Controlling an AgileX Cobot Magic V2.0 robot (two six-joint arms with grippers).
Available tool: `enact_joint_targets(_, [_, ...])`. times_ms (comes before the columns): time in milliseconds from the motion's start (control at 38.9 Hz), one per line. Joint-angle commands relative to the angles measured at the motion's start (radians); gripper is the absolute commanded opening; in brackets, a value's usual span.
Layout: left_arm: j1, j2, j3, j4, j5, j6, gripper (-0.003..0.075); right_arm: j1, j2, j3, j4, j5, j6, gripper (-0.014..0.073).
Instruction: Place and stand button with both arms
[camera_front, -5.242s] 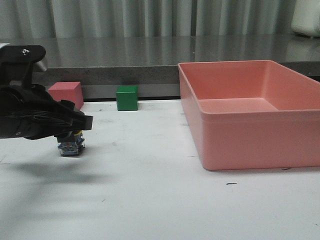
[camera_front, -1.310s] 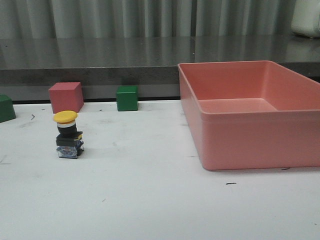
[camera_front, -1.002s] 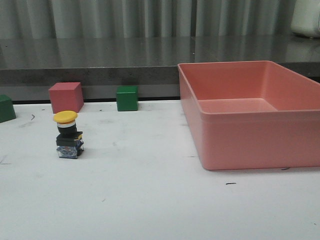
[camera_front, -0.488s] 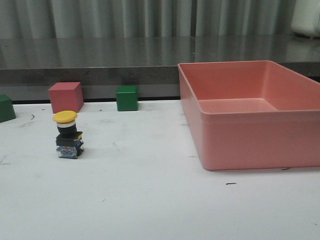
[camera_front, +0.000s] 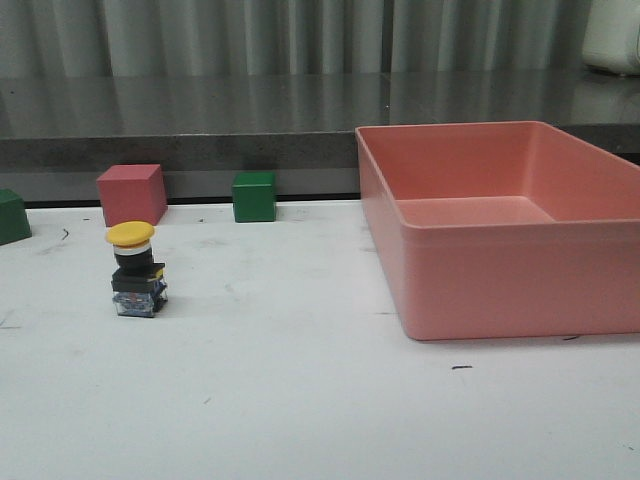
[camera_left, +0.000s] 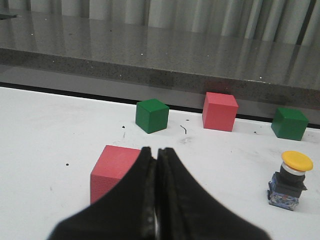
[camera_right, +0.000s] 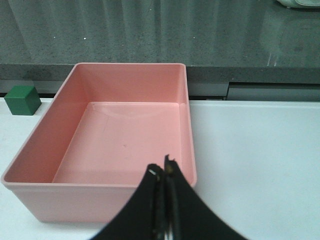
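The button (camera_front: 135, 272) stands upright on the white table at the left, yellow cap on top and black base with bluish contacts down. It also shows in the left wrist view (camera_left: 290, 179), off to the side of my left gripper. My left gripper (camera_left: 156, 151) is shut and empty, pulled back behind a pink cube (camera_left: 112, 170). My right gripper (camera_right: 163, 170) is shut and empty, held back in front of the pink tray (camera_right: 30, 187). Neither arm shows in the front view.
A large pink tray (camera_front: 480, 290) fills the right side. A pink cube (camera_front: 131, 192) and a green cube (camera_front: 254, 196) stand at the table's back edge, another green cube (camera_front: 12, 216) at the far left. A dark ledge runs behind the table.
The left arm, which stood over the button 5.2 s ago, has withdrawn out of the front view. The button has stood still and upright over the last second.
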Motion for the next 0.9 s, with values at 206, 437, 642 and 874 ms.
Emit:
enact_joint_targets(206, [0.003,-0.025,0.009,-0.007,-0.083,-0.006,-0.002,-0.003,-0.009,0.011,-0.028,-0.127,-0.021,-0.007])
enact_joint_targets(437, [0.003,-0.025,0.009,-0.007,-0.083,-0.006,-0.002,-0.037,-0.148,0.195,0.125,-0.235,-0.195,-0.007])
enact_joint_targets(642, [0.003,-0.025,0.009,-0.007,-0.083,-0.006,-0.002,-0.073,-0.301,0.356,0.214,-0.235,-0.212,-0.007])
enact_joint_targets(874, [0.003,-0.025,0.009,-0.007,-0.083,-0.006,-0.002,-0.084,-0.453,0.438,0.239,-0.169,-0.212,-0.007])
